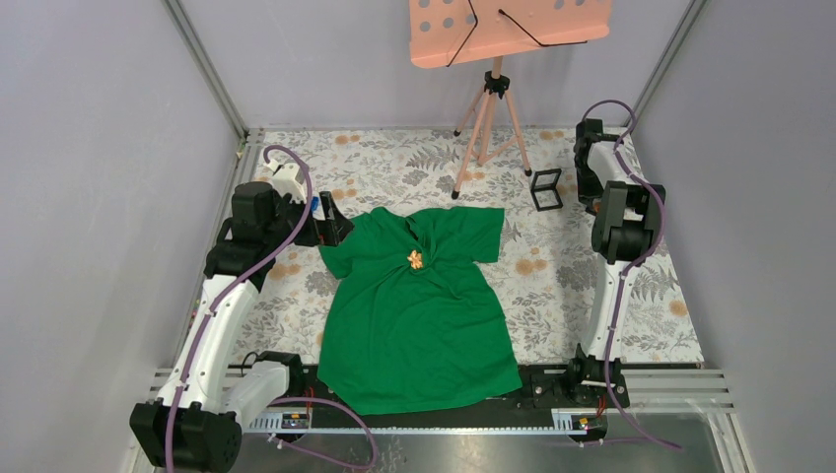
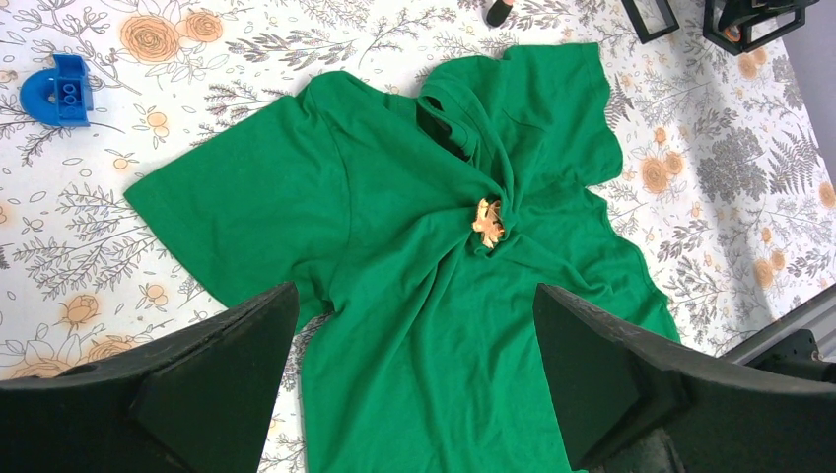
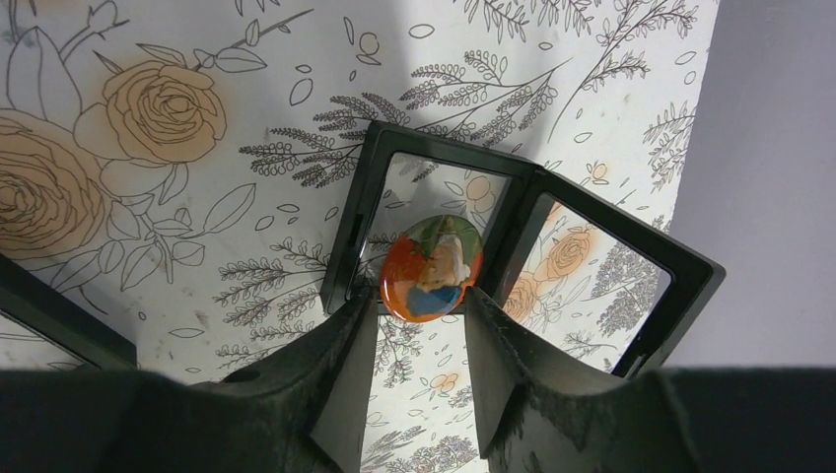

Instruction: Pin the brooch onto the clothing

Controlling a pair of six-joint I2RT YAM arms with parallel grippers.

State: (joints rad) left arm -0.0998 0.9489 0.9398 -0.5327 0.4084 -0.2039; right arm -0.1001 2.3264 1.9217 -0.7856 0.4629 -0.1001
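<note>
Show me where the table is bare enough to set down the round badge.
Widest bare table: between the green T-shirt and the right arm. A second patch lies beyond the shirt, left of the tripod. Crowded: the far right corner, where the right gripper is closing on the round badge in the black case.

The clothing (image 1: pixel 419 315) is soft matt cloth, the round brooch (image 3: pixel 432 268) glossy.

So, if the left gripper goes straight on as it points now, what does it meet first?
Probably the green T-shirt, just below the gold brooch on it. Nothing shows between the open left gripper and the fabric, though depth is unclear.
</note>
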